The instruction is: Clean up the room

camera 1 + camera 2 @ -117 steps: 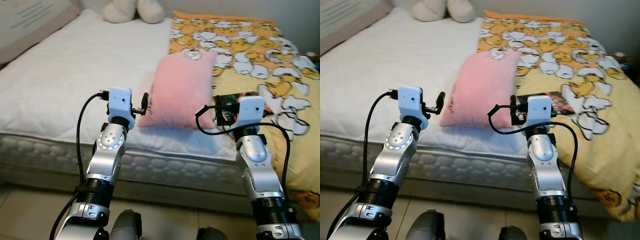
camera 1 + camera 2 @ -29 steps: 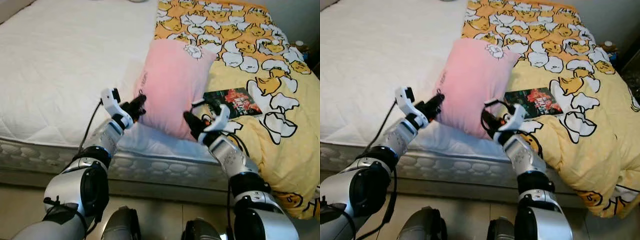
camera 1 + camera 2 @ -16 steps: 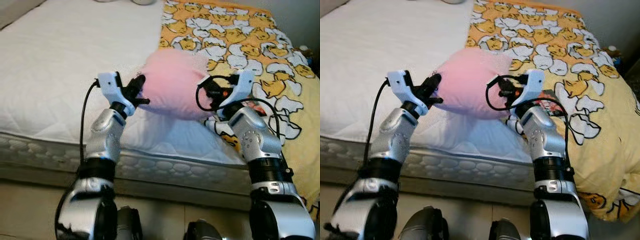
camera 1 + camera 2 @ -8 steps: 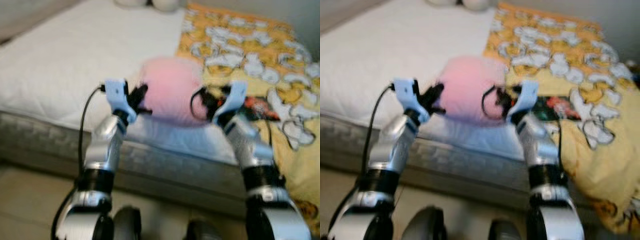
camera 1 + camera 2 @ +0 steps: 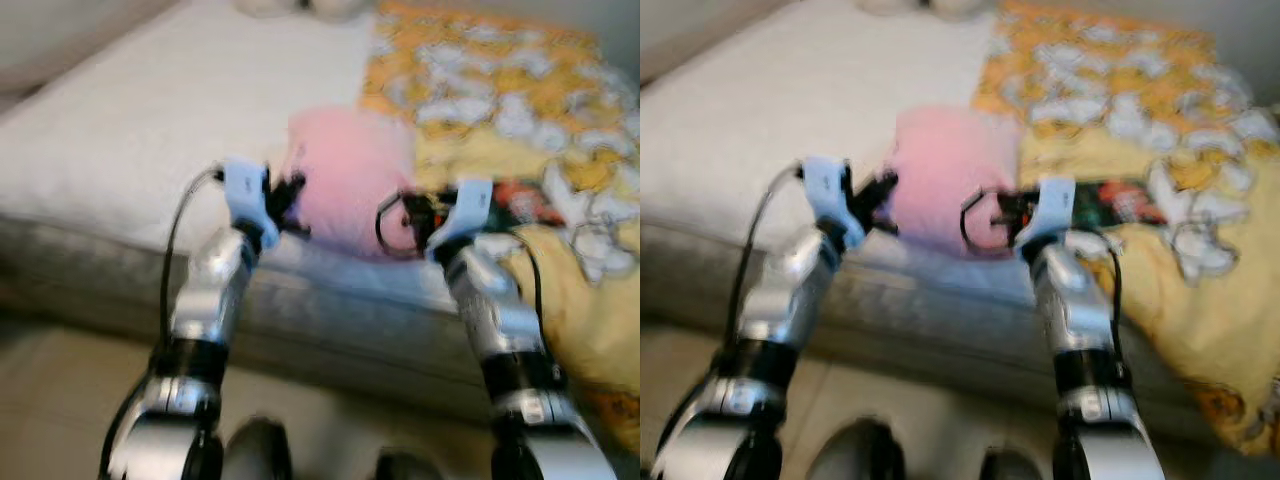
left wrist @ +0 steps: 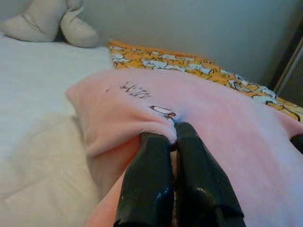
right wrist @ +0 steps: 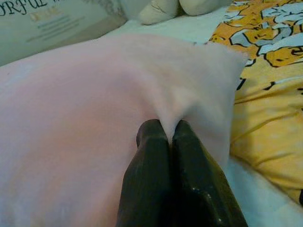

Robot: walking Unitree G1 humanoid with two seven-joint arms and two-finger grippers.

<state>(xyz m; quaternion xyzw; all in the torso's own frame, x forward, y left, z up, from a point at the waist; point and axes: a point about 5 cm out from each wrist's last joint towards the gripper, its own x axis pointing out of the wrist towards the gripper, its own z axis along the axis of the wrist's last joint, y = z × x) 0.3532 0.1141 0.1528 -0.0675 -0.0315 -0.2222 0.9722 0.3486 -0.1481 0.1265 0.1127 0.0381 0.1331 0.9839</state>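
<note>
A soft pink plush pillow (image 5: 350, 180) is held over the near edge of the bed with the white quilted mattress (image 5: 150, 130), pinched from both sides. The left pincer (image 6: 173, 137) is clamped on a fold of the pillow's fabric at its 9 o'clock side, its two black fingers (image 6: 147, 184) pressed together with pink cloth bunched between the tips, just below a small line of dark lettering on the cover. The right pincer (image 7: 168, 132) is clamped on a gathered fold at the pillow's 3 o'clock side, its fingers likewise closed tight on the plush.

The head views are blurred. At 3 o'clock from the pillow lies a yellow blanket printed with white and orange cartoon figures (image 5: 1120, 110), spread over the bed's right half, with a dark, colourful flat book or card (image 5: 1115, 205) resting on it just beside the right wrist. At 12 o'clock, near the head of the bed, sits a cream stuffed toy (image 6: 45, 21).
</note>
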